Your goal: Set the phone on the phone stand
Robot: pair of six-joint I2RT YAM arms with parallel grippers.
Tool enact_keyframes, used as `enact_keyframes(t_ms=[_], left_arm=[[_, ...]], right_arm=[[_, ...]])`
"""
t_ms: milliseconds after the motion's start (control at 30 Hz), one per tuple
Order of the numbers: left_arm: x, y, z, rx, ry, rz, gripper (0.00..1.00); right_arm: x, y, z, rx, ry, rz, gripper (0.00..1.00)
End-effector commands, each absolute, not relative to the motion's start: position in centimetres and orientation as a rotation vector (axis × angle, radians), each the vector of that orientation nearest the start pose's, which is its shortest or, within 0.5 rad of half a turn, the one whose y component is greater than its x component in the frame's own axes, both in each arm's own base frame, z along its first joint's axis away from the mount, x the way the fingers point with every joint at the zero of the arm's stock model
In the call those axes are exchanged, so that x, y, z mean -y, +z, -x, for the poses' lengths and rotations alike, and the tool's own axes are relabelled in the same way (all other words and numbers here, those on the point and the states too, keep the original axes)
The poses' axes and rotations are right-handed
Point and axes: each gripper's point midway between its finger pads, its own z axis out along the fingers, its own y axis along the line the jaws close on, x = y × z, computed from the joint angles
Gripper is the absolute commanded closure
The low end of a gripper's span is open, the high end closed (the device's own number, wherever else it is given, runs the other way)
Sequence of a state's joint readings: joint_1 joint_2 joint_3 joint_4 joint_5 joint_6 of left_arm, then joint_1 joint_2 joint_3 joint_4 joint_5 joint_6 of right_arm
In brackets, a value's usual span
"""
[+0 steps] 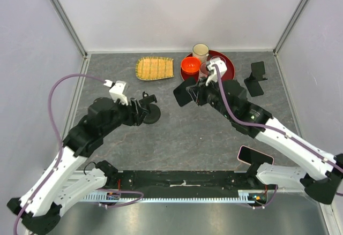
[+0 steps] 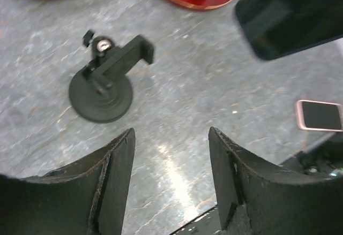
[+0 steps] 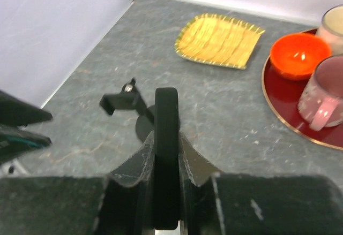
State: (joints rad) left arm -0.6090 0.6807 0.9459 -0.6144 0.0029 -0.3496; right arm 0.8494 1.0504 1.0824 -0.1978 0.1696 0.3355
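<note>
One phone [image 3: 166, 109] in right hand [image 3: 166, 141], stand [image 3: 124, 103] beyond

Bright, even light from above — soft shadows. A pale glare streak crosses the table [image 2: 172, 168] in the left wrist view — the phone [image 2: 289, 21] there is blurred.

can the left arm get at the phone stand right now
Probably yes: the left gripper is open, and the phone stand sits just ahead of it, slightly to the left, with only bare table between them.
</note>
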Motion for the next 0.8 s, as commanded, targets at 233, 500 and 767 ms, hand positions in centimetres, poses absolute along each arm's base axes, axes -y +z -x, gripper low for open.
enact_keyframes(t_ms=[233, 500, 767], left_arm=[[15.6, 22.0, -26.1, -2.134, -0.335, -0.196, 0.45], [14.5, 20.6, -27.4, -2.157, -0.208, -0.167, 0.45], [15.1, 20.5, -29.8, -2.161, -0.135, -0.195, 0.53]], right_arm=[[-26.3, 47.2, -31.2, -1.458, 0.557, 0.219, 1.00], [-24.5, 46.3, -32.2, -1.463, 0.526, 0.273, 1.00], [-24.4, 44.0, -31.8, -1.483, 0.506, 0.371, 1.00]])
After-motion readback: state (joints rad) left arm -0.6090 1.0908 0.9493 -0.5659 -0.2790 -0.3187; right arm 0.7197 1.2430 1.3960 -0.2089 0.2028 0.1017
